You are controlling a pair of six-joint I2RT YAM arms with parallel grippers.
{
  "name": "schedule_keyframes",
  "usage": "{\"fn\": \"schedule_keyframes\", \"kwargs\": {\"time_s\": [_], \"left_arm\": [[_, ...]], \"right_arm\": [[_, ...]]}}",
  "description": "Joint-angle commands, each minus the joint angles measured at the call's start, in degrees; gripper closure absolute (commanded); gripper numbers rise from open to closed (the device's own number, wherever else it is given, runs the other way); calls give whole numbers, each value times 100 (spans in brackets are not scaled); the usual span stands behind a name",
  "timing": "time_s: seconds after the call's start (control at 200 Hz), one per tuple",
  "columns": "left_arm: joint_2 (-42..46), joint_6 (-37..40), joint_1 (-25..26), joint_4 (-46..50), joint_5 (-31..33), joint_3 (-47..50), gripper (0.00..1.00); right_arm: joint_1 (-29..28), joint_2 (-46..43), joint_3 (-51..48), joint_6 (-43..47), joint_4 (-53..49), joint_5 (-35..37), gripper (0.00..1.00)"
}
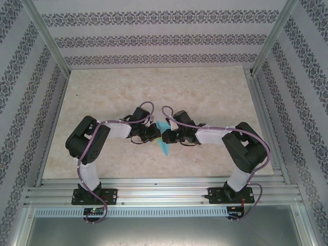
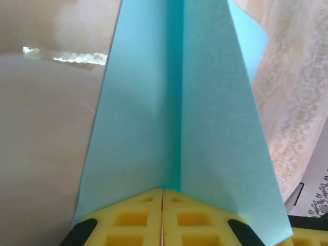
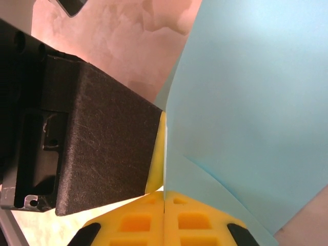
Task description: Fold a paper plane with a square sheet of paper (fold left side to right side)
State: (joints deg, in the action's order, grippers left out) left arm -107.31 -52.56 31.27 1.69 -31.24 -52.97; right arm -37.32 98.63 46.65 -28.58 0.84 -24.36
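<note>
Top view: fixed high behind the arm bases [image 1: 95, 195], facing down and forward, far enough to take in the whole desk [image 1: 154, 87]. Left wrist view: very close, looking out over the left pincer [image 2: 162, 197] along the folded blue paper [image 2: 205, 128]. Right wrist view: equally close, over the right pincer [image 3: 164, 199]. All three share that paper.

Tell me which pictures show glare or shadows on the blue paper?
Top external view: even, soft light, no glare; the blue paper looks small. Left wrist view: a bright glare streak on the table, and a shaded band along the paper's centre crease. Right wrist view: pinkish table, paper evenly lit.
</note>
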Motion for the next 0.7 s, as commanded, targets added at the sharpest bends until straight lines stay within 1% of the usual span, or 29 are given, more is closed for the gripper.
{"fn": "schedule_keyframes", "kwargs": {"time_s": [0.0, 0.155, 0.415, 0.694], "left_arm": [[18, 122, 65, 213, 336, 163, 92], [-29, 149, 68, 250, 393, 246, 92], [-36, 202, 64, 343, 495, 256, 92], [-32, 218, 64, 375, 480, 220, 93]], "right_arm": [[159, -114, -231, 63, 284, -280, 100], [374, -125, -453, -104, 688, -679, 100], [585, -84, -570, -39, 689, -793, 100], [638, 125, -649, -105, 864, -867, 100]]}}
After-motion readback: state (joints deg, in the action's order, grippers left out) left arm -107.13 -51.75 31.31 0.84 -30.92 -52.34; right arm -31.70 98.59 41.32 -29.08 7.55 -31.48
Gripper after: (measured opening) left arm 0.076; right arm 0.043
